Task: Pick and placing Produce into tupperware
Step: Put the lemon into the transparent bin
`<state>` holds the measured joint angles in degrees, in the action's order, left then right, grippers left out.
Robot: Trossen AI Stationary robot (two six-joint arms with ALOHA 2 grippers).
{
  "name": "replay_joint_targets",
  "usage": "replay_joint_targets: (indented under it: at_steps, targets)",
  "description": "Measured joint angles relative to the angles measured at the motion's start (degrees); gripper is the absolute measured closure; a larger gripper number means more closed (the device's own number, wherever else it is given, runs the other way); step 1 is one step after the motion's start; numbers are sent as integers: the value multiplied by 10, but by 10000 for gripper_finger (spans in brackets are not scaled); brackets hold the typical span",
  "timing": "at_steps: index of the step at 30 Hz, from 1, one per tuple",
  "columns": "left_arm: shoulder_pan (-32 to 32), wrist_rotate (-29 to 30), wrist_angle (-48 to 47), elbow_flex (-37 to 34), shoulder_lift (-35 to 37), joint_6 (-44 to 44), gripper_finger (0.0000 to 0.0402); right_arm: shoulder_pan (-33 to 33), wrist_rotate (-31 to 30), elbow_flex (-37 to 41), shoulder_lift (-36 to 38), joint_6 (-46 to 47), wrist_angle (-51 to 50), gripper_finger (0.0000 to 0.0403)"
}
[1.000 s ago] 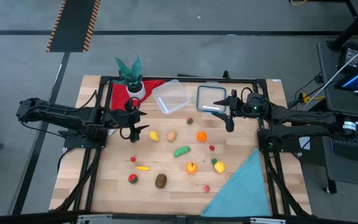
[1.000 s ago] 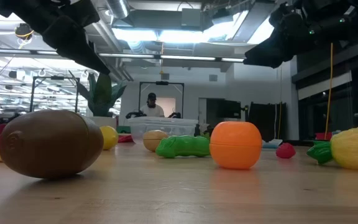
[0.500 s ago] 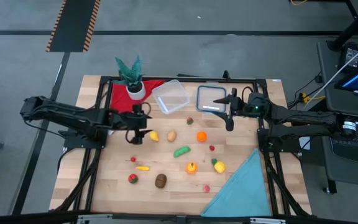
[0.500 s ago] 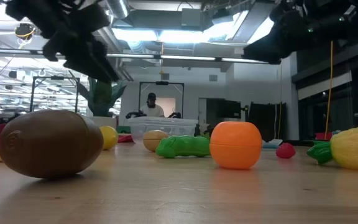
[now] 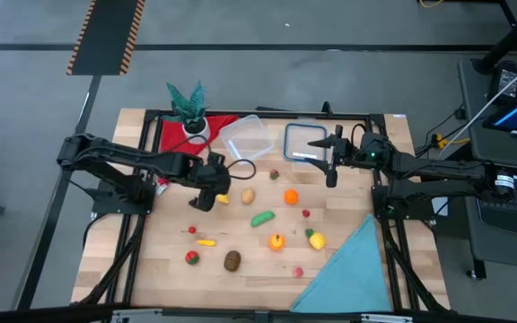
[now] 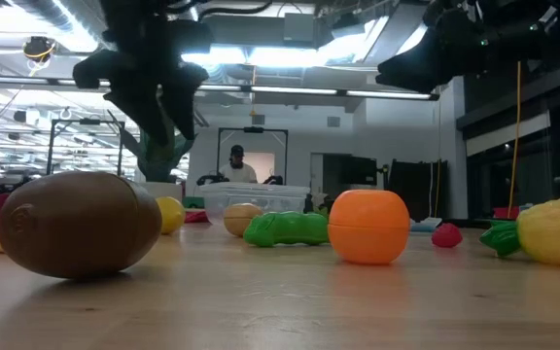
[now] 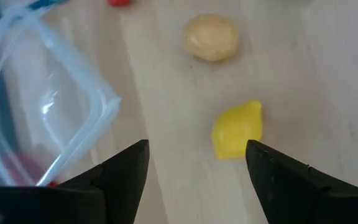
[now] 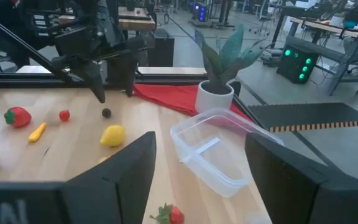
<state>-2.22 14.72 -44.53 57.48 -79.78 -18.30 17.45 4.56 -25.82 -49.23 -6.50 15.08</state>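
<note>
Small toy produce lies scattered on the wooden table: a yellow lemon (image 5: pixel 223 195), a tan potato (image 5: pixel 248 195), an orange (image 5: pixel 291 197), a green pod (image 5: pixel 262 217), a brown kiwi (image 6: pixel 78 224) and others. The clear tupperware (image 5: pixel 245 139) rests on its base near the far edge. My left gripper (image 5: pixel 205 196) hovers open just left of the lemon (image 7: pixel 237 129), and the tupperware (image 7: pixel 36 99) shows beside it. My right gripper (image 5: pixel 332 170) waits open above the table, by the lid (image 5: pixel 303 142).
A potted plant (image 5: pixel 187 112) stands on a red cloth (image 5: pixel 173 135) at the far left. A teal cloth (image 5: pixel 348 274) covers the near right corner. A strawberry (image 8: pixel 17 116) and a small carrot (image 8: pixel 36 131) lie nearer the table's near edge. A person (image 6: pixel 237 165) is in the room beyond.
My left gripper has moved toward the table's right, toward the lemon, and its fingers have swung to point downward over the table. Nothing on the table has moved.
</note>
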Motion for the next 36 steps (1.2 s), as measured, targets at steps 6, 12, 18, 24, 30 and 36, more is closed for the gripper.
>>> replay_joint_targets:
  at_steps: [6,12,18,24,30,36]
  targets:
    - [0,-40,-1,31,-61,-42,140,0,0,0,0,1,-12,155]
    - [-2,-50,-42,37,-106,-87,140,0,0,0,-1,0,-12,155]
    - [-2,-50,-56,37,-128,-123,140,0,0,0,-1,0,-13,155]
    - [-2,-64,-53,37,-134,-150,140,0,0,0,-1,0,-12,155]
    - [-2,-72,-27,37,-138,-159,140,0,0,0,-1,0,-12,155]
    - [0,-72,-22,37,-144,-161,140,0,0,0,-1,0,-12,155]
